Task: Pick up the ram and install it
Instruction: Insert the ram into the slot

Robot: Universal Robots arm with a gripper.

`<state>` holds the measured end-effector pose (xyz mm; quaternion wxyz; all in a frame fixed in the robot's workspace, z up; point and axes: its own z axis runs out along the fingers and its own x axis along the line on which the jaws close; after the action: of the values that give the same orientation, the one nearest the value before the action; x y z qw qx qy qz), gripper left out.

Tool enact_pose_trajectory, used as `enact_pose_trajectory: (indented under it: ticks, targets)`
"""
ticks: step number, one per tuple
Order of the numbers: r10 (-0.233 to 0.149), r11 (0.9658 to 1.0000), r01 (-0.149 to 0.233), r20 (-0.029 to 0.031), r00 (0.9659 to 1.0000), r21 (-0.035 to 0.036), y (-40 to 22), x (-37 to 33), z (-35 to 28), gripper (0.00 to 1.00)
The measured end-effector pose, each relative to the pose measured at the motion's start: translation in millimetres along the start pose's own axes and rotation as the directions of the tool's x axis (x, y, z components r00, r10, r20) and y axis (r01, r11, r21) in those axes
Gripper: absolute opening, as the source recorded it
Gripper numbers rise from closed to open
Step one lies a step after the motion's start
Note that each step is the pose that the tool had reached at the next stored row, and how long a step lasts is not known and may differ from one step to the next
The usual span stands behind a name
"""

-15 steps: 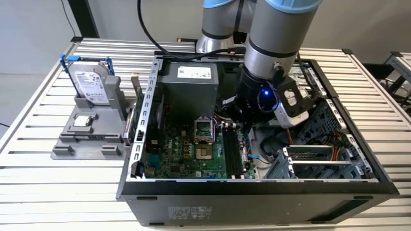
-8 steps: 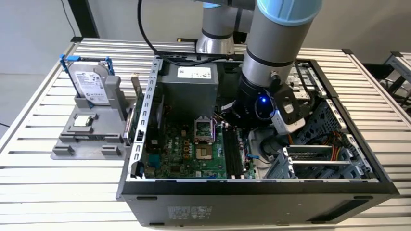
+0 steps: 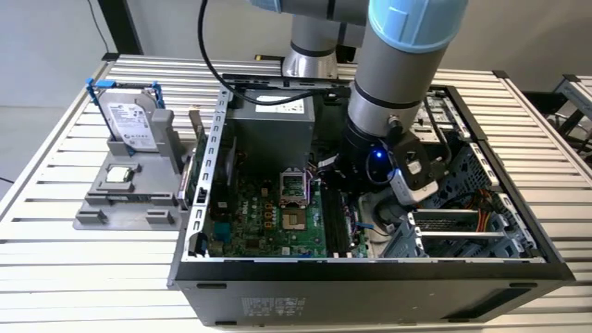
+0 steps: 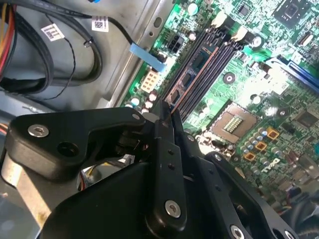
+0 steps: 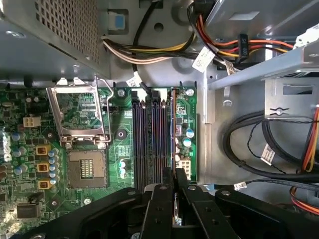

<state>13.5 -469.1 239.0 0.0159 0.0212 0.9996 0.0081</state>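
Gripper (image 5: 174, 199) clamped on the ram (image 5: 173, 129), fingers (image 4: 167, 149) pinched tight on the thin board's near end. Stick stands on edge, running along the memory slots (image 5: 149, 139) on the motherboard (image 5: 75, 129); it's held above the slots, not in one yet.

Judgement: insert step underway, pick done. To do it well: keep stick square to slot, notch lined up, press straight down w/ even force, no side lean; end latches (image 4: 219, 20) need to be free to snap. Cables (image 5: 249, 144) beside the board edge are near but apart from the stick.

Outward: empty cpu socket (image 5: 85, 169) a bit off from the slots. In the exterior view the arm (image 3: 398, 90) reaches down into the case; gray fixture (image 3: 129, 187) w/ hard drive (image 3: 129, 118) sits on the bench (image 3: 55, 277) toward that view's left edge, well apart.
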Motion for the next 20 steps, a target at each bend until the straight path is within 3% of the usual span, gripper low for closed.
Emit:
enact_pose_trajectory:
  ticks: [3, 9, 20]
  targets:
    - [0.0, 1.0, 0.0, 0.0001, 1.0, 0.0045, -0.7, 0.0, 2.3, 0.0]
    - [0.0, 1.0, 0.0, -0.0006, 1.0, 0.0054, -2.4, 0.1, 8.9, 0.0]
    - [0.0, 1.0, 0.0, -0.0121, 0.9999, 0.0078, -7.8, 0.1, 9.6, 0.0]
